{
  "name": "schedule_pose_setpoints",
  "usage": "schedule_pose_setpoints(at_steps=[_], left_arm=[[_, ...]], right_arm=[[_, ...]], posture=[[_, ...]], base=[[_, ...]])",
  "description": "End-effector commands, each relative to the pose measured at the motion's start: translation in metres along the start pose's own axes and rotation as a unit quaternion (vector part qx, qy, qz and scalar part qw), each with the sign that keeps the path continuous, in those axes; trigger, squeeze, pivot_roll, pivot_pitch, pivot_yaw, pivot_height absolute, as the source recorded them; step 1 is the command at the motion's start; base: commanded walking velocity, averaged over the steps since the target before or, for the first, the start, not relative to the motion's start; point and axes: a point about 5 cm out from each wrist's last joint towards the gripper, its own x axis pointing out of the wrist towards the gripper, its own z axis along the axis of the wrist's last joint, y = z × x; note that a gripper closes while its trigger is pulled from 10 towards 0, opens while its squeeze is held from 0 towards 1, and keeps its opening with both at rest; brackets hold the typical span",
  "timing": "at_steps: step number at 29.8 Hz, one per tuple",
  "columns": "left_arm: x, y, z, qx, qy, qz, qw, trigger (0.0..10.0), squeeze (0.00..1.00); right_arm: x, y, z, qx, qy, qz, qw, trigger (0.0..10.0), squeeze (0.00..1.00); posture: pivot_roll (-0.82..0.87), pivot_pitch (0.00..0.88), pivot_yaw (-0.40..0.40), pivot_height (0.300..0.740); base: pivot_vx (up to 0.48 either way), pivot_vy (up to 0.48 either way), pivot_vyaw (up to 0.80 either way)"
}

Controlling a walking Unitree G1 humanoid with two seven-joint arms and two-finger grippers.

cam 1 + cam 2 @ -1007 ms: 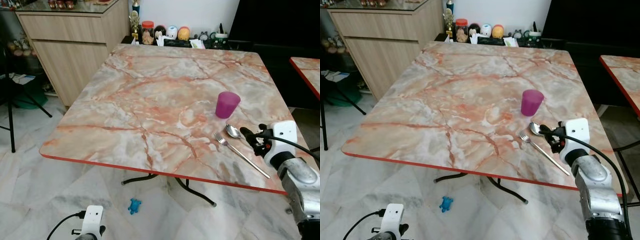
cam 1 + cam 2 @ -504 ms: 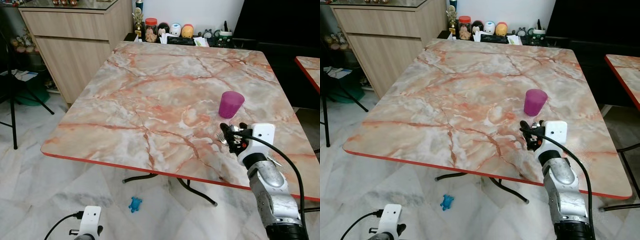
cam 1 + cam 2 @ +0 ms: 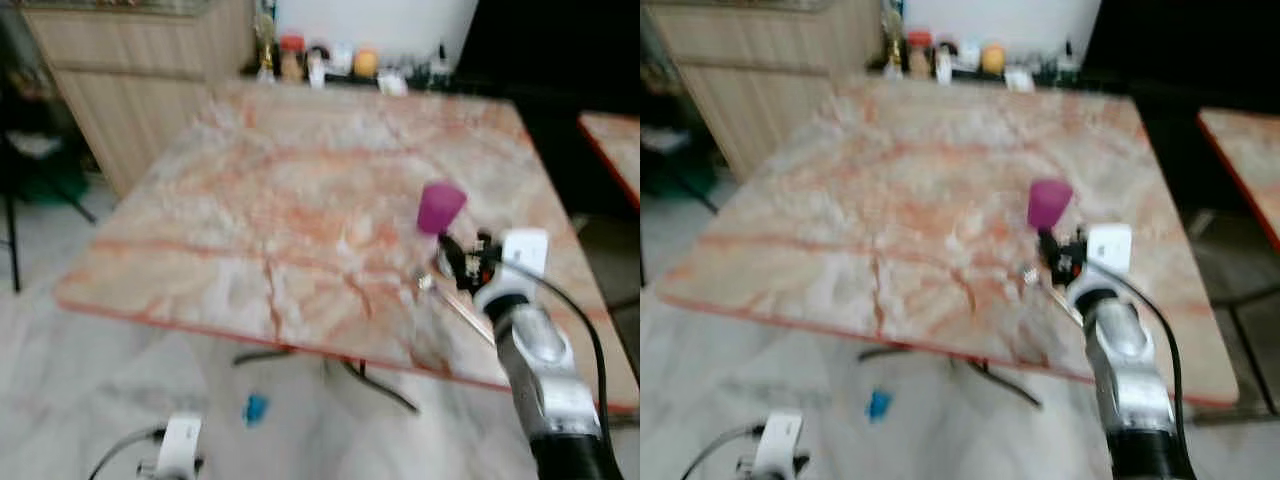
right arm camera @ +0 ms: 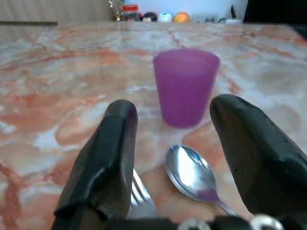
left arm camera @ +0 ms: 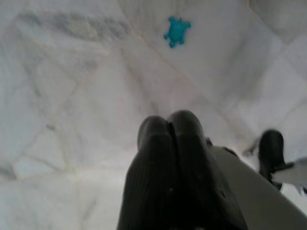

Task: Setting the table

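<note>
Purple cup (image 4: 186, 86), spoon (image 4: 192, 171) and fork (image 4: 143, 196) already lie together on the marble worktop (image 3: 250, 190); no plate. Right gripper (image 4: 175, 143) hovers over cutlery, fingers apart. Left gripper (image 5: 168, 132) idle, fingers together.

Counter (image 3: 300, 190): glossy marble-look top, peach veined with orange. Cup (image 4: 186, 87): matt purple plastic, smooth. Spoon (image 4: 192, 172) and fork (image 4: 142, 192): polished, reflective metal. Right gripper (image 4: 172, 143) fingers (image 4: 115, 158): matt black, faintly textured. Floor (image 5: 72, 96): smooth pale marble tiles.
</note>
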Motion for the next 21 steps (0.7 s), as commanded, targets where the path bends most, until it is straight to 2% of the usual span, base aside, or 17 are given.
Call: schedule_pose_setpoints(at_steps=[1, 8, 10, 15, 19, 20, 21], left_arm=[[-0.001, 0.001, -0.006, 0.0, 0.013, 0.0, 1.0, 10.0, 0.0], [-0.001, 0.003, -0.005, 0.0, 0.012, 0.001, 1.0, 10.0, 0.0], [-0.001, 0.002, -0.005, -0.001, 0.013, -0.001, 1.0, 10.0, 0.0], [-0.001, 0.001, -0.006, -0.003, 0.016, -0.008, 1.0, 10.0, 0.0], [-0.001, 0.001, -0.007, -0.004, 0.018, -0.01, 1.0, 10.0, 0.0], [-0.001, 0.001, -0.007, -0.004, 0.018, -0.01, 1.0, 10.0, 0.0], [-0.001, 0.001, -0.008, -0.003, 0.019, -0.011, 1.0, 10.0, 0.0]], right_arm=[[0.001, -0.001, -0.001, -0.002, 0.009, 0.005, 1.0, 10.0, 0.0], [0.006, 0.0, 0.001, -0.018, 0.025, 0.03, 0.999, 10.0, 0.0], [0.007, 0.0, 0.004, -0.036, 0.037, 0.06, 0.997, 10.0, 0.0], [0.001, -0.007, 0.005, -0.077, 0.091, 0.131, 0.984, 10.0, 0.0], [-0.008, -0.014, 0.011, -0.096, 0.11, 0.171, 0.974, 10.0, 0.0], [-0.01, -0.015, 0.012, -0.11, 0.113, 0.179, 0.971, 10.0, 0.2], [-0.011, -0.017, 0.014, -0.118, 0.115, 0.19, 0.968, 10.0, 0.89]], posture=[[0.04, 0.057, -0.028, 0.74], [0.04, 0.059, -0.029, 0.74], [0.04, 0.062, -0.026, 0.74], [0.04, 0.065, -0.021, 0.74], [0.04, 0.067, -0.02, 0.74], [0.04, 0.069, -0.017, 0.74], [0.03, 0.07, -0.016, 0.74]], base=[[0.0, 0.0, 0.0], [0.0, 0.0, 0.0], [0.0, 0.0, 0.0], [0.0, 0.0, 0.0], [0.0, 0.0, 0.0], [0.0, 0.0, 0.0], [0.0, 0.0, 0.0]])
